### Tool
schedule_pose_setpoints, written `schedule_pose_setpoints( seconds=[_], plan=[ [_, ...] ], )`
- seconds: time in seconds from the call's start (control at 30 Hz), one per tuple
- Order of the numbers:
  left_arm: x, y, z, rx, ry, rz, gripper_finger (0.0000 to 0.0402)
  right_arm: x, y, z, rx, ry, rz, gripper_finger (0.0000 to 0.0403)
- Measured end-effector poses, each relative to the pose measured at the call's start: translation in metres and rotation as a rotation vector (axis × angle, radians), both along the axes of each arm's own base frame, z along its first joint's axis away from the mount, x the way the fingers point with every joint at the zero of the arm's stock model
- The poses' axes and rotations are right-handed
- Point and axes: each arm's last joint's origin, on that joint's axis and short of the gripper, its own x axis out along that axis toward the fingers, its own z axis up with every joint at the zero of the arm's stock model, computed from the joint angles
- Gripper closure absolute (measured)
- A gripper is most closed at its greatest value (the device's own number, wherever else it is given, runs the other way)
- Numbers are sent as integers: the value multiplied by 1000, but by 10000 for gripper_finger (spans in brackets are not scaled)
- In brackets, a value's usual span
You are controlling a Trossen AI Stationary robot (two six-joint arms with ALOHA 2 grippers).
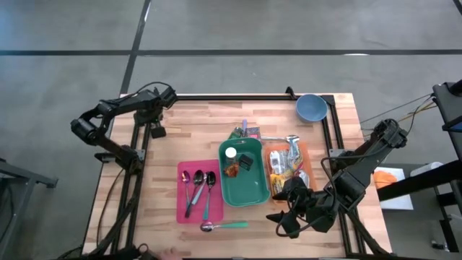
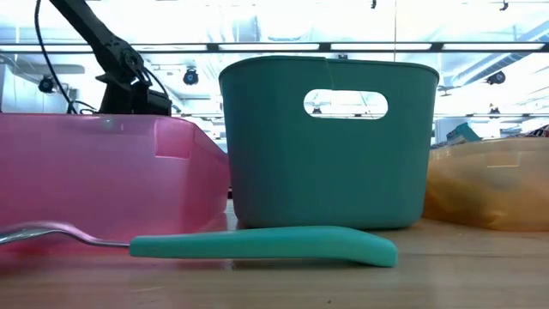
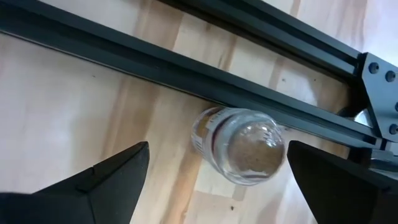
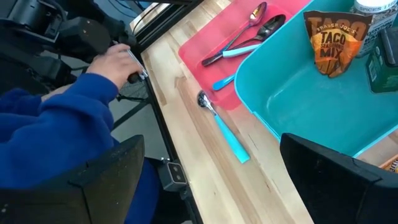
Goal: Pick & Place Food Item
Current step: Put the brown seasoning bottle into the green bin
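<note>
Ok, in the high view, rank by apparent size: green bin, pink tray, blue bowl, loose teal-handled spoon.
1. Green bin and pink tray: look alike, not ranked.
2. Blue bowl.
3. Teal-handled spoon, thinnest though long.

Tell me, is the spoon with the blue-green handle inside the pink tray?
No, the spoon lies on the bare wood in front of the pink tray, outside it.
</note>
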Motion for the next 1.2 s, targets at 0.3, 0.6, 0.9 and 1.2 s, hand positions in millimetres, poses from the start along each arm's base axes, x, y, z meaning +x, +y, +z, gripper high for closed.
schedule_pose_setpoints(
  seconds=[0.3,0.6,0.9,1.2],
  plan=[
    [0,0,2,4,0,-16,16,0,0,0,0,0,0,34],
    [-1,-1,1,0,11,-19,19,0,0,0,-4,0,3,34],
    [-4,0,0,-5,11,-12,121,0,0,0,-4,0,3,34],
    [-4,0,0,-28,15,-59,232,0,0,0,-1,0,0,34]
  ],
)
